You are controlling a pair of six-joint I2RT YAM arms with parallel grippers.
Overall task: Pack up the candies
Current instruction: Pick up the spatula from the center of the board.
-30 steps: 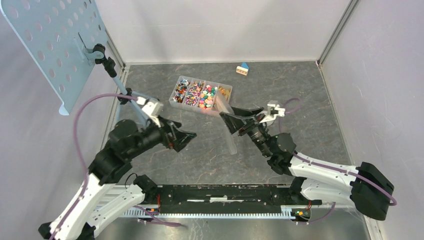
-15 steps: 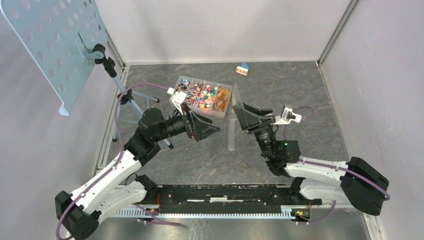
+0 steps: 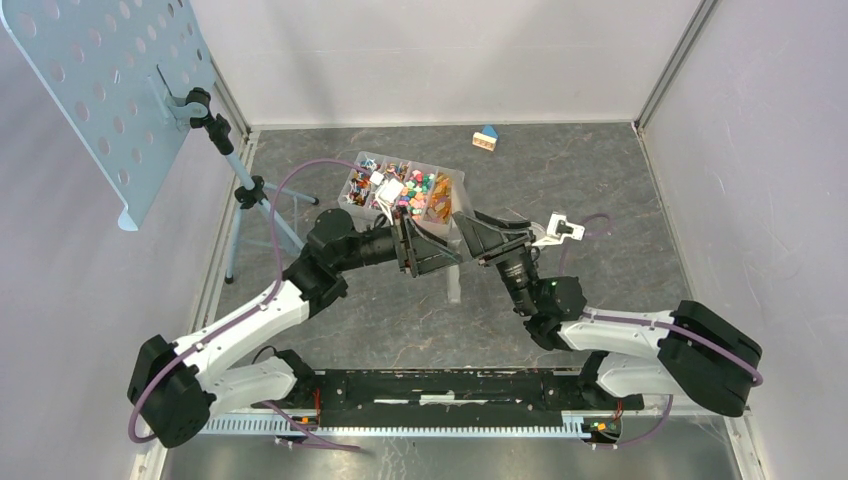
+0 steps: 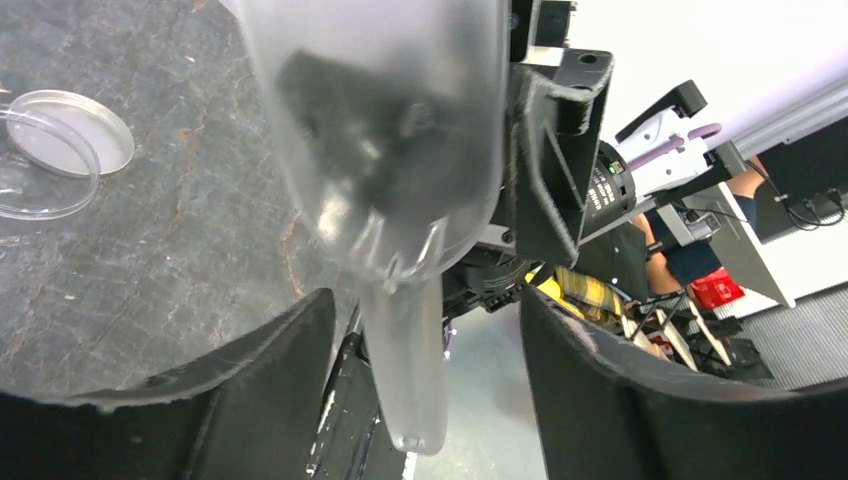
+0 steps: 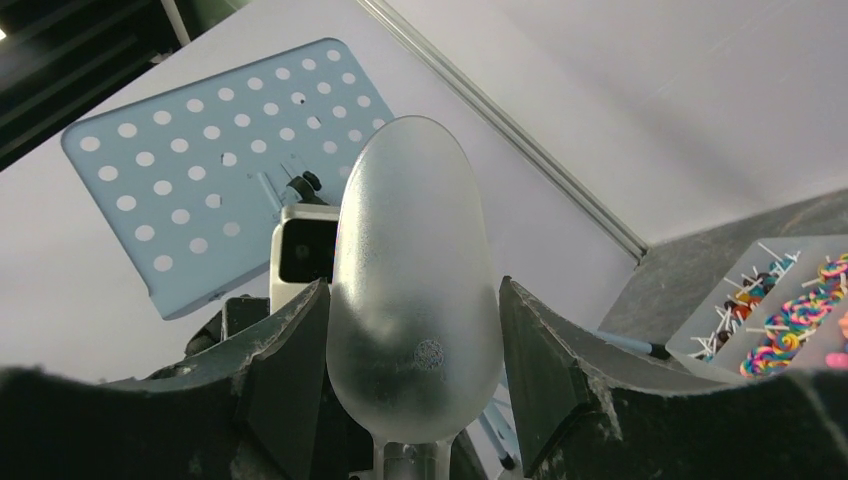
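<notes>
We work in a white-walled booth over a grey marbled table (image 3: 600,200), with a perforated plate (image 3: 100,90) on a stand at far left. Next comes the left gripper (image 3: 440,252), stretched toward the middle. Its wrist view shows the jaws released, one on each side of a frosted plastic scoop (image 4: 380,150), with a gap on both sides and nothing gripped yet. Behind it, at the back centre, the candies (image 3: 412,188) lie sorted in the compartments of a clear tray (image 3: 350,190), well apart from both claws. To the right, the right gripper (image 3: 478,240) faces the left one and is clenched on the scoop's bowl, holding it off the table. A small toy house (image 3: 486,138) sits at the rear.

We judge this to be a handover of the scoop. To do it well, we centre the left jaws on the narrow handle just below the bowl. We close until the grip is firm, and only then let the right claw release. The smooth plastic could twist or slip, so we keep both wrists steady and aligned with the handle.
</notes>
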